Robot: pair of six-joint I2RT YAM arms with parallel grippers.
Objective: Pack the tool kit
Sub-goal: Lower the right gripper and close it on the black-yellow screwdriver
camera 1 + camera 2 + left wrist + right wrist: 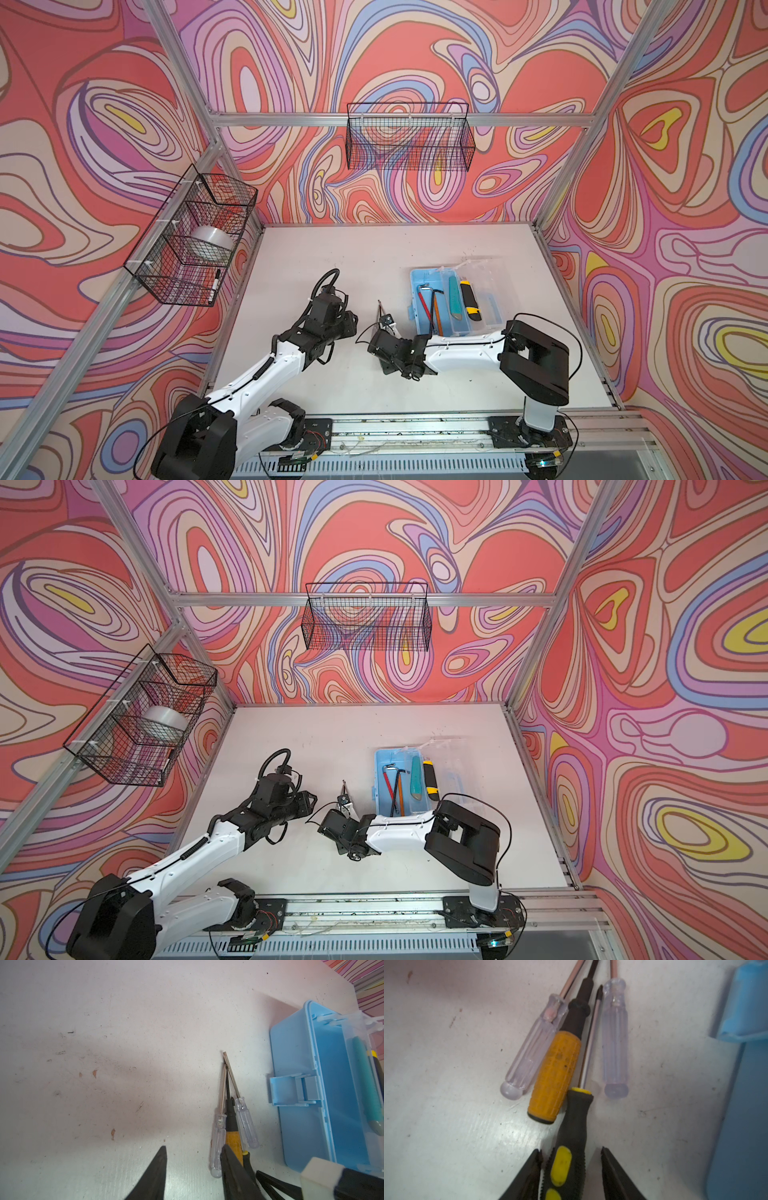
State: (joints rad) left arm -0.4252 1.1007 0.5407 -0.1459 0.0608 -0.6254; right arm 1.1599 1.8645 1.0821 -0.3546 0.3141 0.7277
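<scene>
The tool box [417, 278] sits open on the tabletop [332, 257] at 3 o'clock, screwdrivers [554, 1072] at its 9 o'clock. Your right claw [570, 1149] stands half wide around the black-and-yellow screwdriver [577, 1118]; left claw [194, 1146] half wide, empty. Next, squeeze and lift.

swirly pink walls [415, 50] enclose a white, perhaps stained table [332, 257].

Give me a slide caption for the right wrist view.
Open right end effector astride the black-and-yellow screwdriver, beside an orange-handled screwdriver and two clear-handled screwdrivers on the table.
</scene>
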